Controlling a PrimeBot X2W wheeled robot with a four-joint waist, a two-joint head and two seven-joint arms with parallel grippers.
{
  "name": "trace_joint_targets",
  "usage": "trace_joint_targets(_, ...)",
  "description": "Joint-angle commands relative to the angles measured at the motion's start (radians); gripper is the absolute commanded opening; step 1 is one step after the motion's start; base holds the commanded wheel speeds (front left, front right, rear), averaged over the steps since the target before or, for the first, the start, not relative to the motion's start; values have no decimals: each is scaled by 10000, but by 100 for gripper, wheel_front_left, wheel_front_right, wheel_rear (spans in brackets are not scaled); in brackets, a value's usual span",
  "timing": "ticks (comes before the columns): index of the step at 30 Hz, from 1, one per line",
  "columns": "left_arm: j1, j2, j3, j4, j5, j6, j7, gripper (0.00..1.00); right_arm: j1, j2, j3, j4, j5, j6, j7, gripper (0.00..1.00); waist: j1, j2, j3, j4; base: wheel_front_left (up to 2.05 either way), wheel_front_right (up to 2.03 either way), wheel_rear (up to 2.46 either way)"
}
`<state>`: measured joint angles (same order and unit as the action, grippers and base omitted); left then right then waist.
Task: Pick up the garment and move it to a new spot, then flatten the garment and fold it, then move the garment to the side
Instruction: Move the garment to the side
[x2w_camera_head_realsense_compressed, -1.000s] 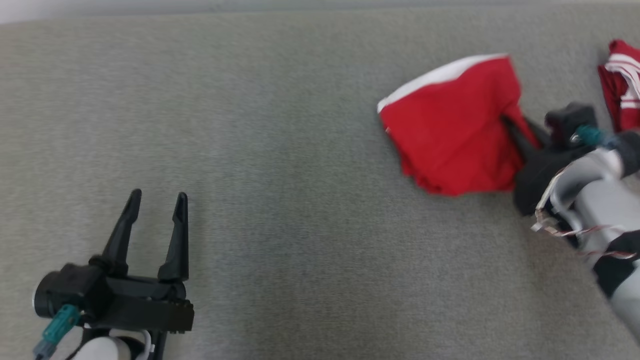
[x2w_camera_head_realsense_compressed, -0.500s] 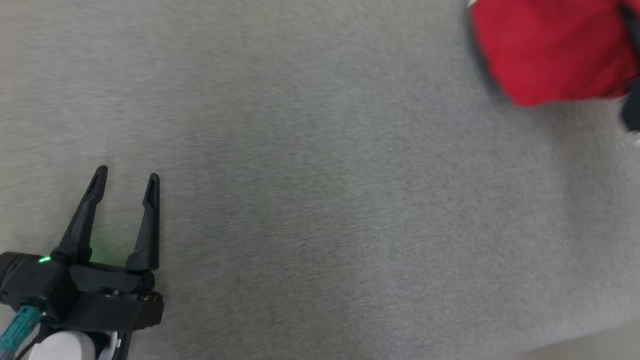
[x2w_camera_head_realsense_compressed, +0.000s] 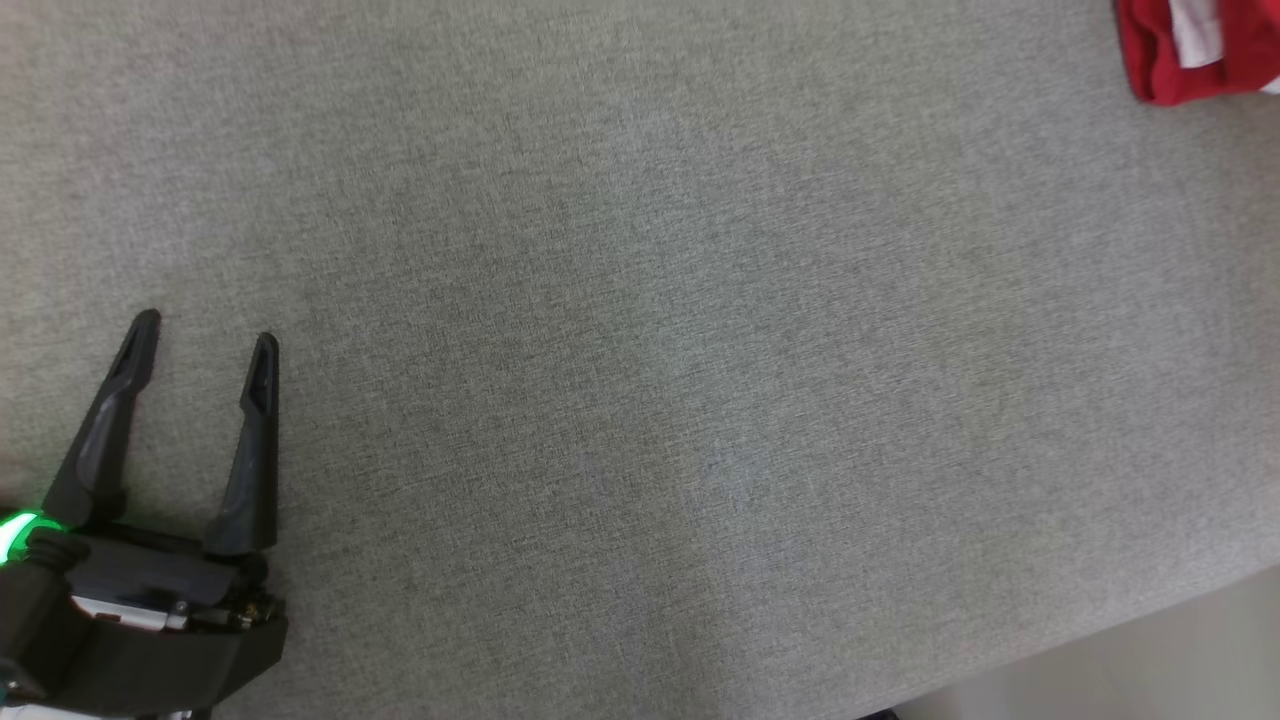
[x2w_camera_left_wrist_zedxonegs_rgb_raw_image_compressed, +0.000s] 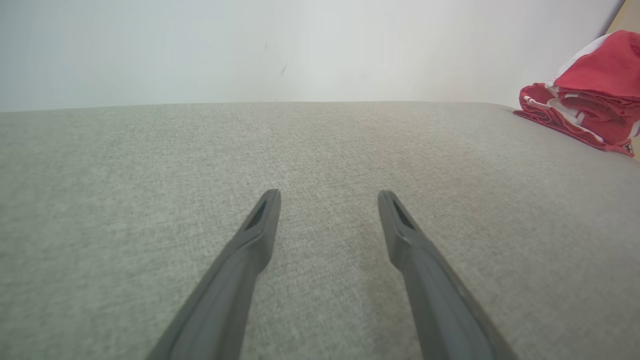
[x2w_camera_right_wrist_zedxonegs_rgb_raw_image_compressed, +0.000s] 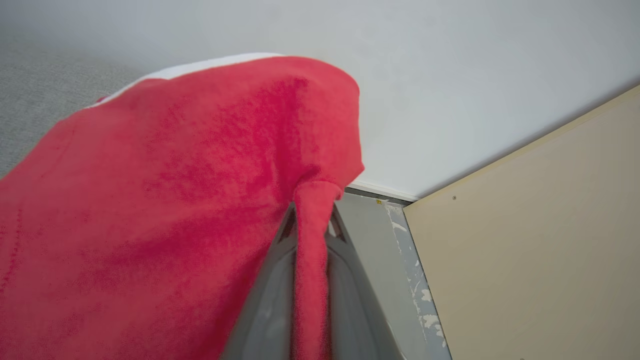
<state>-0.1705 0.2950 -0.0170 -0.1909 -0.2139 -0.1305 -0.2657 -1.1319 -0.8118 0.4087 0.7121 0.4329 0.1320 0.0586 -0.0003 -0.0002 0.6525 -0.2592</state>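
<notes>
The task looks to be in its last step. The right end effector (x2w_camera_right_wrist_zedxonegs_rgb_raw_image_compressed: 311, 225) has its two fingers pressed together on a narrow fold of the red garment (x2w_camera_right_wrist_zedxonegs_rgb_raw_image_compressed: 165, 200). The rest of the cloth, with a white band along its upper edge, drapes from that pinch instead of lying flat. So the pick-up appears done, and the set-down at the side is not yet made. Flattening and folding are done, and the final move to the side is under way, by my reading.

The garment hangs off toward the right end of the grey cloth-covered desk (x2w_camera_head_realsense_compressed: 640, 400). Past it stand a pale wall (x2w_camera_right_wrist_zedxonegs_rgb_raw_image_compressed: 450, 75), a strip of floor (x2w_camera_right_wrist_zedxonegs_rgb_raw_image_compressed: 370, 225) and a beige panel (x2w_camera_right_wrist_zedxonegs_rgb_raw_image_compressed: 540, 240). Whether it hangs over the desk or beyond its edge I cannot tell.

The left end effector (x2w_camera_head_realsense_compressed: 205, 335) sits low over the near left part of the desk, fingers spread, with nothing between them.

A red-and-white cloth heap (x2w_camera_left_wrist_zedxonegs_rgb_raw_image_compressed: 565, 112) lies at the far right corner of the desk. Whether it is part of the held garment or a second piece I cannot tell.

The far right of the desk would suit as the spot at the side.

No box, basket or other container is in the scene, so nothing rests inside anything.
</notes>
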Motion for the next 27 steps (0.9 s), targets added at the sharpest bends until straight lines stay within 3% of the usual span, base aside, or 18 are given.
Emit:
trace_joint_targets(1,38,-76,-146,372,-14,1,64,100,-201,-204,59,254,-200,-29,-61,0,3,2,334,-19,0,0,0)
trace_joint_targets(9,-105,-28,-66,432,-86,6,97,100,-732,-207,-205,1304,-641,-31,-612,0,3,2,700,216,0,0,0)
trace_joint_targets(10,-134,-36,-20,468,-85,12,102,100,-830,-53,-238,1558,-910,-29,-691,92,3,2,769,247,0,0,0)
trace_joint_targets(11,-134,-44,4,482,-82,14,104,100,-894,10,-289,1729,-1044,-29,-679,100,3,2,784,247,0,0,0)
trace_joint_targets(19,-242,-139,143,665,-150,17,116,100,-1291,548,-875,2192,-1894,-29,-1878,100,3,2,475,318,0,0,0)
trace_joint_targets(27,-1,-507,325,900,-232,17,80,100,-793,1451,-914,1617,-1875,-29,-2972,100,3,2,-858,502,0,0,0)
